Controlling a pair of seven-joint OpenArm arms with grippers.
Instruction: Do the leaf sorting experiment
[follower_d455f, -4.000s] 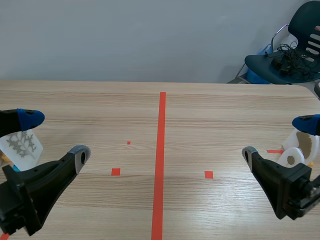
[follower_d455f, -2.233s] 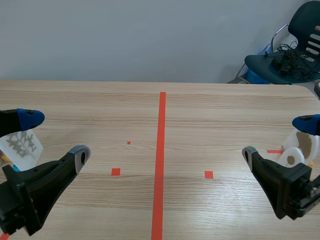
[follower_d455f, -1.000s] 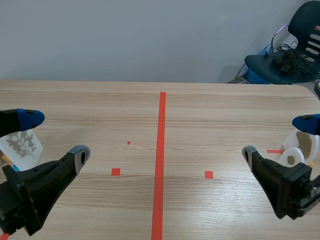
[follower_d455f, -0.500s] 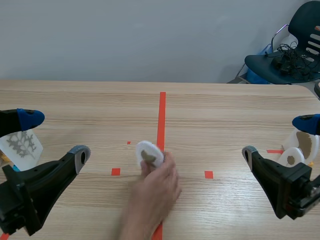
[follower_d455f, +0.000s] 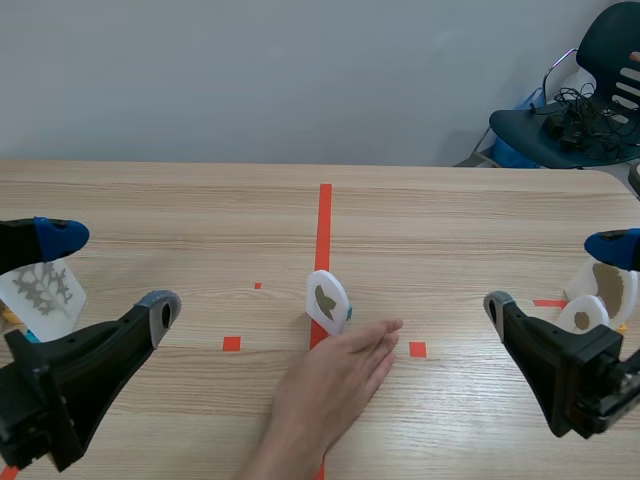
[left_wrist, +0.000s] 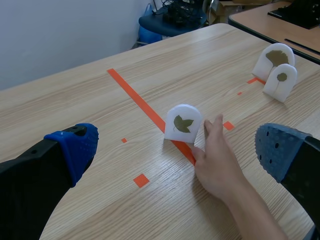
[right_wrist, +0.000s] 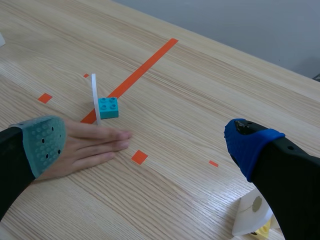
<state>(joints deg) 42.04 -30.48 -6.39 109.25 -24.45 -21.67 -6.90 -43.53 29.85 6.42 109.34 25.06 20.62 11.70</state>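
**Leaf card set down on the centre line, hand lets go**

Here's the change: half a second ago the person's hand (follower_d455f: 335, 385) was wrapped around the leaf card (follower_d455f: 327, 300) just left of the tape line (follower_d455f: 323, 225). Now the card stands by itself, upright, right on that line in the middle of the frame. Earlier neither card nor hand was on the table at all. The hand now lies flat, palm down, at lower centre with its fingers pointing up and right, just beside the card's foot. I can't tell if it touches. From the right wrist the card shows edge-on, with a teal block (right_wrist: 108, 107) against its back.

Neither arm has budged. The left gripper (follower_d455f: 110, 270) sits low at the left with its fingers spread wide, nothing between them. The right gripper (follower_d455f: 553, 275), low at the right, is spread the same way with nothing in it.

Now for room. Broad bare wood lies between the middle card and each gripper. A grey-leaf card (follower_d455f: 45, 288) stands at the far left edge, behind the left gripper. Two more cards (follower_d455f: 598, 298) stand at the far right edge, behind the right one. The table's (follower_d455f: 450, 230) far edge runs across the upper frame, well apart from the card. A chair (follower_d455f: 590, 100) stands off its upper right corner.
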